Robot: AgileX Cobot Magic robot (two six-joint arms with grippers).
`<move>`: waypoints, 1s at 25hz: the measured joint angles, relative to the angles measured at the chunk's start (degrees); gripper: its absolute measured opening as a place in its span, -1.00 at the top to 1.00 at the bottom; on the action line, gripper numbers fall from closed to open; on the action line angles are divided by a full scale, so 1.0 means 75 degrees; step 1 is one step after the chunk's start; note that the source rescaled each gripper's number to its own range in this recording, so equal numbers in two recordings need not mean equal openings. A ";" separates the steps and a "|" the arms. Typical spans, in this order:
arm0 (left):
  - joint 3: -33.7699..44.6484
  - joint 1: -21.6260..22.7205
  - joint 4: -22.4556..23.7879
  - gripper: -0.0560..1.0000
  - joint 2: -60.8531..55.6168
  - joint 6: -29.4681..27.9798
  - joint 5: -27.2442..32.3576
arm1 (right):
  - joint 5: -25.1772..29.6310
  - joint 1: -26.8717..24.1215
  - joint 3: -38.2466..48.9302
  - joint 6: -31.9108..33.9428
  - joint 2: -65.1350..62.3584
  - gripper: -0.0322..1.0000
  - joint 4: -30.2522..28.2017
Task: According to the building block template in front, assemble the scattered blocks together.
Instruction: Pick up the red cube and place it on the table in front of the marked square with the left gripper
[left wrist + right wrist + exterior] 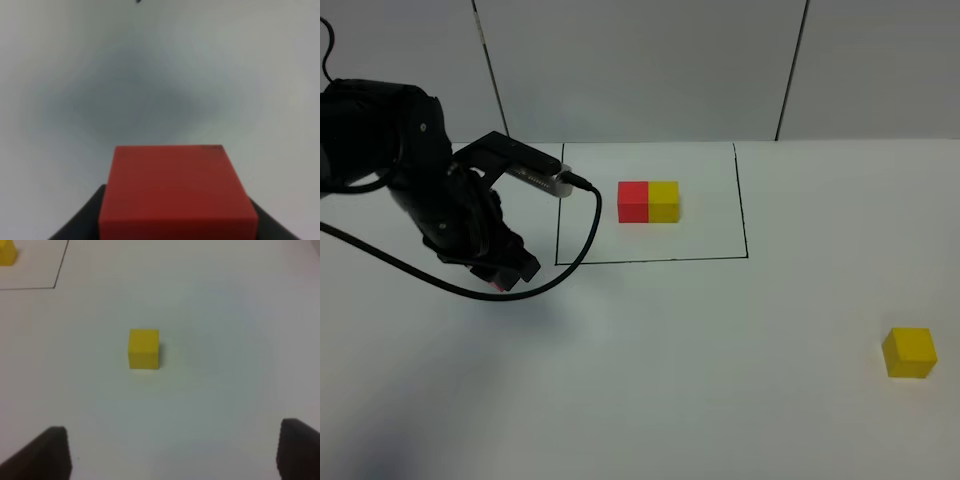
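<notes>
Left tool (505,276) gripped the red cube (177,195) at the left of the counter (720,400), just outside the black-line rectangle (650,260) framing the red-yellow template pair (649,201). Right tool (175,452) stood wide, apart from the yellow cube (144,348) at near right.

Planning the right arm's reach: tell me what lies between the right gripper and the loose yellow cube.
Nothing: in the right wrist view only bare white table separates the open right gripper from the yellow cube.
</notes>
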 joint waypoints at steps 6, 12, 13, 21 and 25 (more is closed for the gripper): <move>-0.1328 -0.0602 0.0041 0.89 0.0958 0.2708 0.0689 | 0.0000 0.0000 0.0000 0.0000 0.0000 -0.59 0.0000; -0.2135 -0.1464 0.0081 0.89 0.1944 0.4354 0.0829 | 0.0000 0.0000 0.0000 0.0000 0.0000 -0.59 0.0000; -0.2288 -0.1582 0.0117 0.89 0.2080 0.4415 0.0886 | 0.0000 0.0000 0.0000 0.0000 0.0000 -0.59 0.0000; -0.3338 -0.2134 0.0765 0.89 0.3007 0.4595 0.1415 | 0.0000 0.0000 0.0000 0.0000 0.0000 -0.59 0.0000; -0.3704 -0.2159 0.0783 0.89 0.3293 0.4828 0.1422 | 0.0000 0.0000 0.0000 0.0000 0.0000 -0.59 0.0000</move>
